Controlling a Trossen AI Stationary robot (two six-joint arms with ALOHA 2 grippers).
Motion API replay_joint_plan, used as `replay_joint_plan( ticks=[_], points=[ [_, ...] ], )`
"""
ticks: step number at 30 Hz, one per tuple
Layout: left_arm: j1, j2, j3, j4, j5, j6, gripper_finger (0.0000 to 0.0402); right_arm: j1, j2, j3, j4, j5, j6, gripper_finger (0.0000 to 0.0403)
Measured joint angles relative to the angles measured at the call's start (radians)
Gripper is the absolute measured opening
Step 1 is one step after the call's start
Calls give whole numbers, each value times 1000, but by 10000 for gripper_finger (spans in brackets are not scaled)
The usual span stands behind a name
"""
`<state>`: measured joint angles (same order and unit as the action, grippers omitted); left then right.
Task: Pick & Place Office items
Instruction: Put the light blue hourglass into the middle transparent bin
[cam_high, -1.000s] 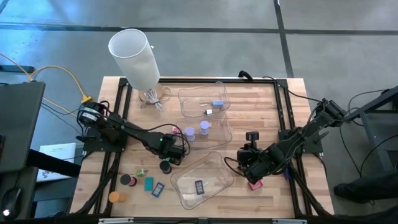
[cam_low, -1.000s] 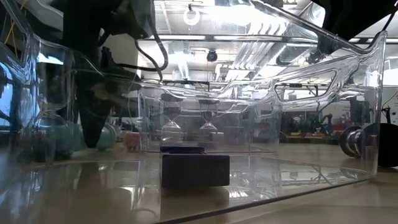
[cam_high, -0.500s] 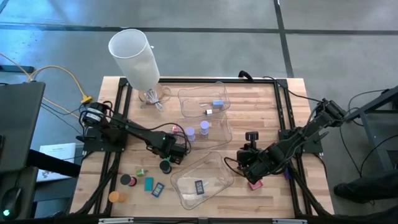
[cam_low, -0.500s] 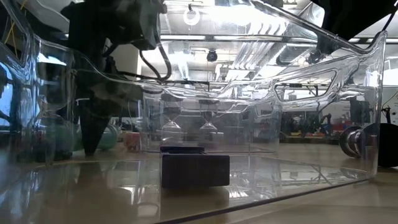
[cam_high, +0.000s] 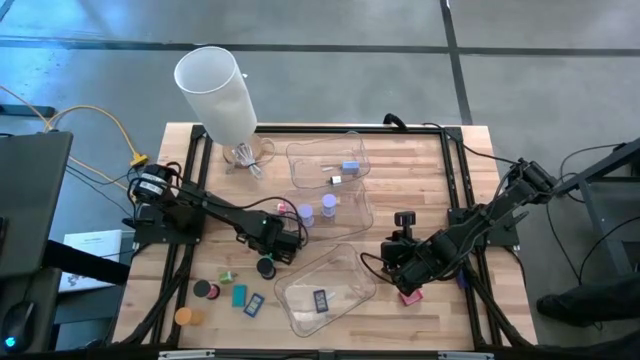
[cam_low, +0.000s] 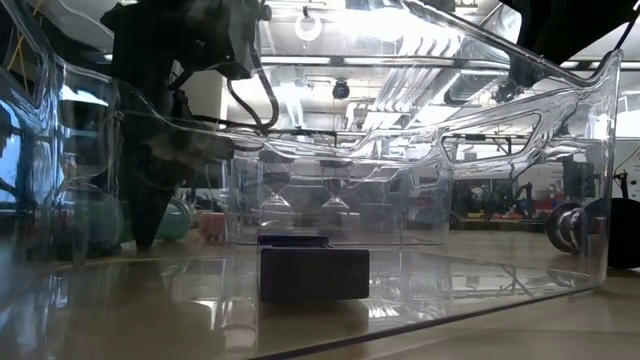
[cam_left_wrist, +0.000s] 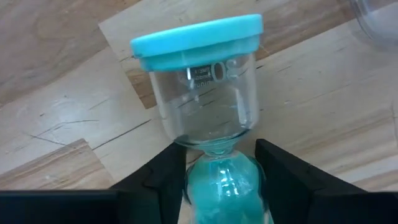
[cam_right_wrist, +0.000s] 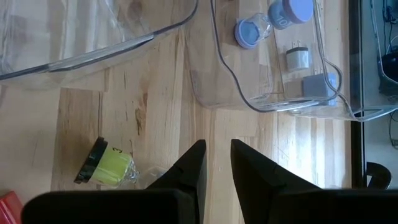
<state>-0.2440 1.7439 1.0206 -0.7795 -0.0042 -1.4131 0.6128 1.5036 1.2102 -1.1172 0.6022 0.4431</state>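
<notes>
1. Left gripper (cam_left_wrist: 214, 171) is down on the surface left of the near clear tray (cam_high: 330, 288), its fingers (cam_left_wrist: 163, 180) set either side of the narrow waist of a teal sand timer (cam_left_wrist: 205, 106) lying on its side. They look about touching the glass; I can't tell whether the clamp is firm yet.
2. Risk: the waist is smooth curved glass, so the timer could squirt out or spin as the fingers bite (hold is near the middle, but sand sits in one bulb, so it may tip on lifting).
3. Risk: the near tray wall is just beside the gripper in the high view. A low carry could clip the rim and shove the tray.
4. Right gripper (cam_right_wrist: 216, 163) hangs over the surface right of the near tray, fingers nearly together, holding nothing. A yellow-green sand timer (cam_right_wrist: 106, 165) lies near it; a blind sweep could roll that away.
5. Loose items wait at near left: black cylinder (cam_high: 204, 289), teal rectangle (cam_high: 239, 295), orange cylinder (cam_high: 184, 317). Lilac timers (cam_high: 329, 204) already sit in the middle tray (cam_high: 300, 160).
</notes>
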Motion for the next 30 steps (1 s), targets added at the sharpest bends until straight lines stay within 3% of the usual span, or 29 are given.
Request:
replay_joint_plan(
  ticks=[13, 24, 30],
  points=[
    [0, -40, -7, -24, -33, -25, 161, 0, 0, 0, 3, -1, 0, 62],
    [-2, -188, -5, -50, -84, -23, 161, 0, 0, 0, 3, 0, -3, 62],
    [-29, -325, -3, -73, -163, -16, 161, 0, 0, 0, 9, 23, -4, 62]
  ],
)
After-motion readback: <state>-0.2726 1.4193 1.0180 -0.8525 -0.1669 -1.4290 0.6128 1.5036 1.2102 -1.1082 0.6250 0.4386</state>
